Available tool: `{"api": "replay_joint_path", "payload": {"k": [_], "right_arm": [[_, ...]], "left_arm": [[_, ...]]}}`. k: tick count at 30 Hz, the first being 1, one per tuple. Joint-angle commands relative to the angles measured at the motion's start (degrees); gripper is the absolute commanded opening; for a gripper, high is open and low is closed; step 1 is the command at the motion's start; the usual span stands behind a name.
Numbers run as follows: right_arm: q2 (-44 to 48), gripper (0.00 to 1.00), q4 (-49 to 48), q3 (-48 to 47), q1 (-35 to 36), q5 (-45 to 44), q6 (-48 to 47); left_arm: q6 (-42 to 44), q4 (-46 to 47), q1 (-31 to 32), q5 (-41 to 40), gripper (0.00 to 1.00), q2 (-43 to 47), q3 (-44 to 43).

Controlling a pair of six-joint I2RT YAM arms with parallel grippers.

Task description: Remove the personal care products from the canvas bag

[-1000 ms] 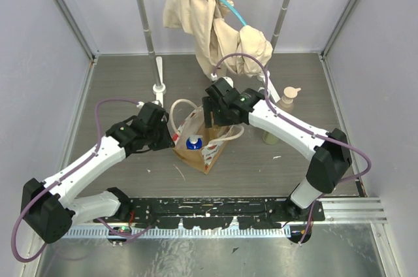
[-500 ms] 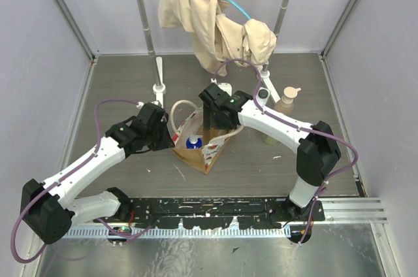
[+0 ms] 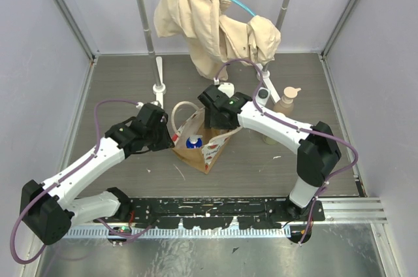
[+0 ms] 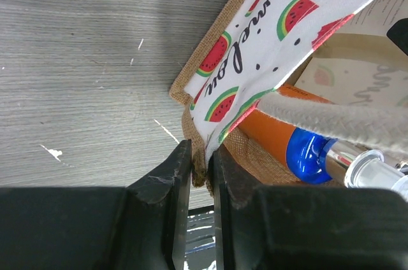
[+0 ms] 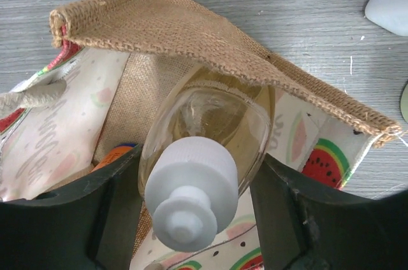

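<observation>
- The left jaws were clenched on the rim of the canvas bag [image 4: 255, 41] at its left corner, bracing it on the bench [image 4: 76, 60].
- The right jaws were grasping a white-capped bottle [image 5: 207, 123] of pale liquid, one finger against each side, at the far side of the bag's open mouth.
- That bottle's long axis ran in line with the right jaws, with the cap toward the wrist and the body pointing down into the bag. We judged the way out to be straight back along that axis, past the burlap flap [image 5: 191, 34].
- A blue-capped bottle [image 4: 312, 152] stood upright inside the bag, nearer the left jaws, which were occupied.
- A peach pump bottle [image 3: 287, 99] stood on the bench, well right of the bag.
</observation>
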State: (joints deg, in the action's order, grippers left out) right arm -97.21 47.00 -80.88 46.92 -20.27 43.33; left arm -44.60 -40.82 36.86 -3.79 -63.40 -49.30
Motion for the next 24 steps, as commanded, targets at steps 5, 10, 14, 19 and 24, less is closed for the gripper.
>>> {"api": "replay_joint_path", "payload": {"k": [5, 10, 14, 19, 24], "right_arm": [[-0.94, 0.89, 2.37, -2.07, -1.43, -7.75, -0.46], [-2.68, 0.85, 1.84, -2.66, -1.47, -8.47, 0.63], [-2.91, 0.68, 1.31, -2.42, -1.46, -8.14, 0.87], [-1.13, 0.50, 1.33, -2.57, -1.36, -8.19, 0.50], [2.35, 0.43, 0.79, -4.91, 0.37, -9.18, -1.87]], "left_arm": [[0.74, -3.92, 0.15, -0.20, 0.25, -0.54, 2.10], [0.83, -4.07, 0.14, -0.47, 0.25, -0.28, 2.21], [0.92, -4.09, 0.18, -0.56, 0.25, -0.41, 2.20], [0.83, -3.92, 0.12, -0.45, 0.25, -0.47, 2.38], [0.91, -3.70, 0.14, -0.37, 0.25, -0.70, 2.30]]}}
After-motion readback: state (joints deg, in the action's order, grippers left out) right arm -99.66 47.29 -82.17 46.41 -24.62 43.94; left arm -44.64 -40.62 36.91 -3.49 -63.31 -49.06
